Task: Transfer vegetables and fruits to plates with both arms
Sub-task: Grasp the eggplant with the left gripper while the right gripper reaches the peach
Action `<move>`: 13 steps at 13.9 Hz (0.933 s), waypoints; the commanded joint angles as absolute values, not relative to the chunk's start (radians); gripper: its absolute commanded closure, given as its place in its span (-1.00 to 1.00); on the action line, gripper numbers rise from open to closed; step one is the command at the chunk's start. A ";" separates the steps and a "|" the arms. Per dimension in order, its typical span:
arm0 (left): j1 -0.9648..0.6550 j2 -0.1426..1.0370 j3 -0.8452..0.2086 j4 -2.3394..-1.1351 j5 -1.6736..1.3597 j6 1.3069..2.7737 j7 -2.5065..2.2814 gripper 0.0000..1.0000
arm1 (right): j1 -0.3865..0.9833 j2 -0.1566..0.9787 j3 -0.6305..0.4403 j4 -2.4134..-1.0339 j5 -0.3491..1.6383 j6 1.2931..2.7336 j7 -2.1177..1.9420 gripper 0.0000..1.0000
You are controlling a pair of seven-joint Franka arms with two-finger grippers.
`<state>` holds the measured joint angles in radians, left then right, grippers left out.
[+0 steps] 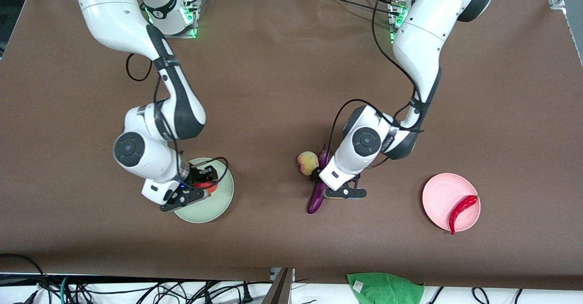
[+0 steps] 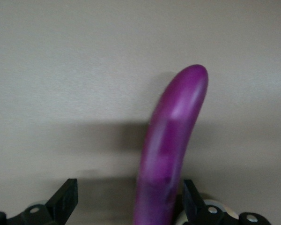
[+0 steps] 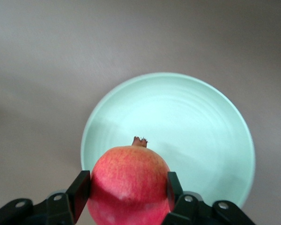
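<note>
My right gripper (image 1: 203, 185) (image 3: 128, 183) is shut on the round red pomegranate (image 1: 207, 186) (image 3: 129, 173), over the rim of the pale green plate (image 1: 218, 204) (image 3: 192, 117) on the side toward the right arm's end. My left gripper (image 1: 327, 188) (image 2: 129, 190) is open and low over the purple eggplant (image 1: 315, 202) (image 2: 173, 136). The eggplant lies on the table between the fingers, close to one of them. The yellow-pink peach (image 1: 307, 162) sits beside the eggplant's end farther from the front camera. The red chili pepper (image 1: 460, 208) lies on the pale pink plate (image 1: 439, 195).
The brown table (image 1: 282, 76) has open room in the middle and toward the arm bases. A green cloth (image 1: 385, 288) and cables lie past the table's front edge.
</note>
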<state>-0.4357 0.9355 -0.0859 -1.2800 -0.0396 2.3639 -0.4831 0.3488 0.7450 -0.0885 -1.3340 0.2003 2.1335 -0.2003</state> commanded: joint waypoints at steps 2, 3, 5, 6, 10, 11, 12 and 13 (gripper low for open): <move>-0.451 0.957 -0.067 -1.252 -0.043 2.385 -0.494 -0.89 | 0.282 0.706 -0.086 -1.422 0.221 2.122 -0.391 -0.84; -0.451 0.968 -0.067 -1.247 -0.041 2.391 -0.494 -0.82 | 0.281 0.703 -0.086 -1.420 0.219 2.117 -0.388 -0.87; -0.451 0.985 -0.067 -1.246 -0.041 2.424 -0.494 -0.69 | 0.293 0.698 -0.080 -1.413 0.221 2.117 -0.361 -0.97; -0.451 0.988 -0.067 -1.246 -0.041 2.431 -0.494 -0.50 | 0.305 0.698 -0.077 -1.410 0.221 2.117 -0.297 -0.97; -0.449 0.996 -0.066 -1.246 -0.041 2.442 -0.489 -0.27 | 0.451 0.703 -0.077 -1.407 0.218 2.132 0.128 -0.97; -0.446 0.996 -0.067 -1.247 -0.043 2.450 -0.485 -0.09 | 0.483 0.712 -0.077 -1.393 0.218 2.144 0.244 -0.97; -0.443 0.996 -0.067 -1.247 -0.043 2.450 -0.482 0.12 | 0.521 0.732 -0.077 -1.378 0.218 2.169 0.352 -0.97; -0.439 0.994 -0.066 -1.246 -0.043 2.450 -0.483 0.27 | 0.558 0.747 -0.077 -1.365 0.216 2.205 0.442 -0.97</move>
<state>-0.4382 0.9795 -0.0761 -1.2764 -0.0395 2.4457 -0.4861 0.5033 0.7258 -0.0672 -1.3851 0.2086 2.1617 0.2843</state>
